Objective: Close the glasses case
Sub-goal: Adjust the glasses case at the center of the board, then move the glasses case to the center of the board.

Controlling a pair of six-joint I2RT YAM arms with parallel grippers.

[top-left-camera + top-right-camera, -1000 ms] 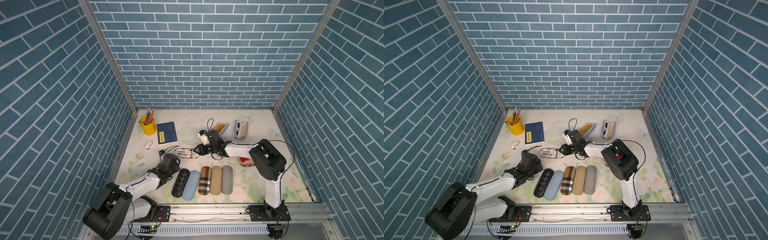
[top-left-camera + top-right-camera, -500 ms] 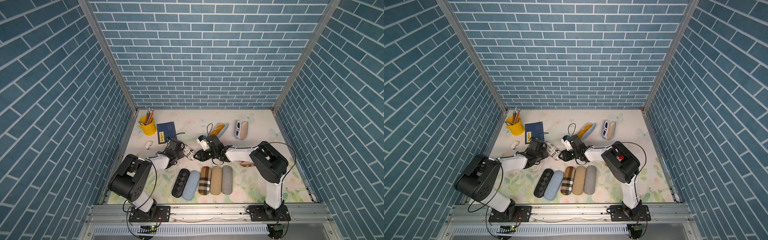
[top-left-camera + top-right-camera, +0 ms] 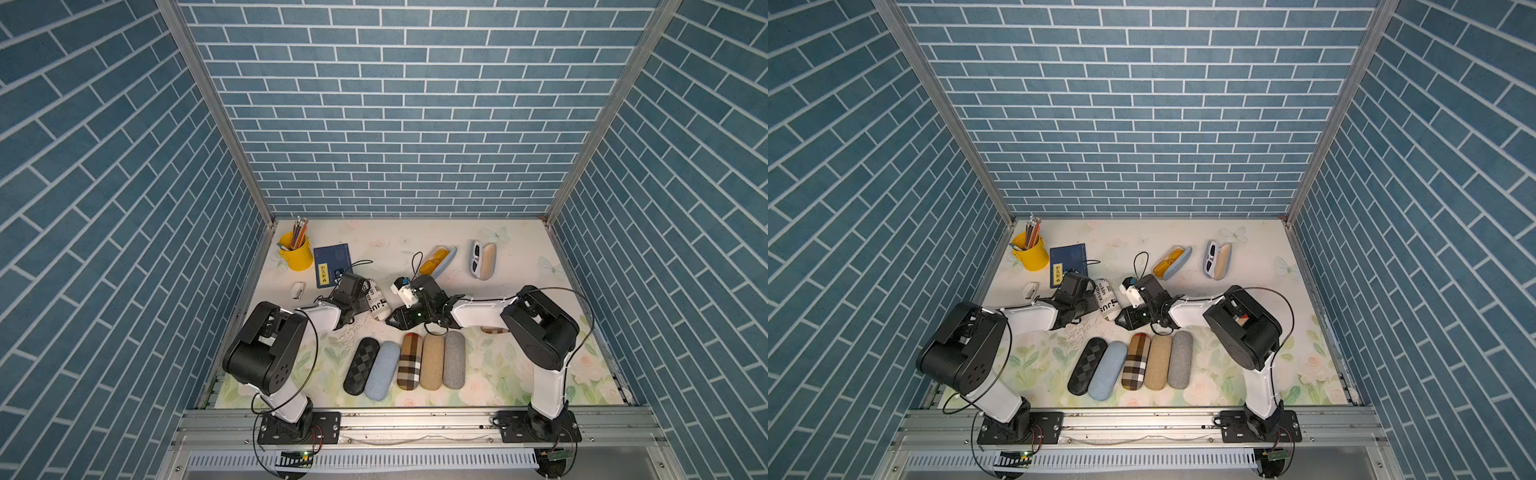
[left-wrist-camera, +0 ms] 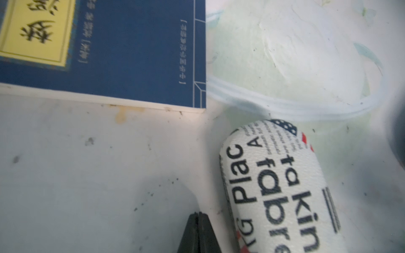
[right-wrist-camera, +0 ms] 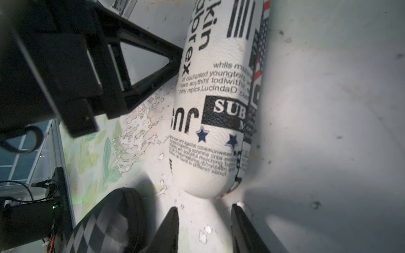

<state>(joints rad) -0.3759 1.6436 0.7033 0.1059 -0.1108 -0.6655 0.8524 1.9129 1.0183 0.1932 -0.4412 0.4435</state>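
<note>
Front edge: bare aluminium rail [image 3: 415, 419] w/ both arm bases bolted on. Beyond it is a pale floral-print tabletop [image 3: 490, 386], scuffed, w/ the print flaked off in a patch [image 5: 140, 122] by the case. A row of five closed fabric cases [image 3: 409, 361] lies side by side near the front. Just behind, the white newsprint-pattern glasses case [image 3: 376, 301] lies flat mid-table, looks shut, btwn the grippers. Left gripper [image 4: 199, 215]: tips pressed together, at the case's long side. Right gripper [image 5: 205, 209]: jaws spread, nothing pinched, just off the case's rounded end. Further back: dark-blue book [image 3: 331, 264], yellow pencil cup [image 3: 297, 257], open yellow-lined case [image 3: 438, 257], open case w/ white sunglasses [image 3: 482, 259]. Blue brick-pattern walls [image 3: 395, 124] close 3 sides.
</note>
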